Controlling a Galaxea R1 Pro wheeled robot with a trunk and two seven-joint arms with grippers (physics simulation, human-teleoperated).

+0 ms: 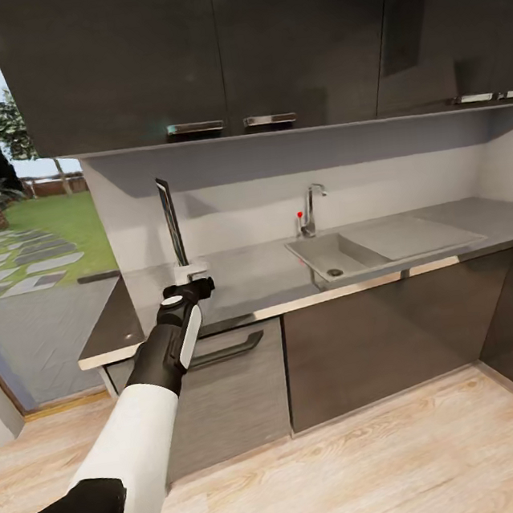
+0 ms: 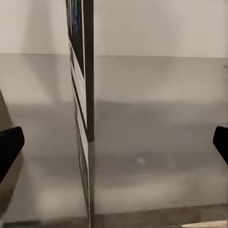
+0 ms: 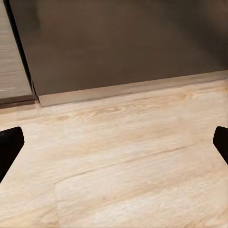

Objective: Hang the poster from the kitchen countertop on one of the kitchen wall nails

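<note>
Poster (image 1: pixel 172 223): upright on its lower edge on the kitchen countertop (image 1: pixel 267 275), at about 9 o'clock from the sink (image 1: pixel 345 254), near the surface's left end and just short of the grey wall (image 1: pixel 281 196). Seen edge-on from the head view as a thin dark sliver.

Largest to smallest:

- Upper cabinets (image 1: pixel 221 50): dark, glossy, overhanging the surface at 12 o'clock.
- Surface: light grey, long, with dark fronts below and wood floor (image 3: pixel 123 161) beneath.
- Sink with chrome tap (image 1: pixel 312 208): moulded grey, at 3 o'clock from the poster.
- Left arm (image 1: pixel 156 383): extended toward the poster, left gripper (image 1: pixel 192 274) at the poster's lower edge. Jaws set wide apart in the left wrist view, poster between them but touching neither finger (image 2: pixel 9 147).
- Right gripper (image 3: pixel 114 147): aimed at the floor, jaws spread, holding nothing.
- Poster in the left wrist view (image 2: pixel 81 95): black frame edge, white border strip, a narrow band of colourful print at the top.

Judged risks:

- Tipping: thin panel balanced on edge; contact from one finger before the other likely to knock it flat or against the wall.
- Slip after closing: narrow, smooth frame, small contact area; off-centre hold likely to let the panel swing.
- Collision: tall panel close under the cabinets; steep lift likely to strike them.
- Wall nails: not discernible here.
</note>
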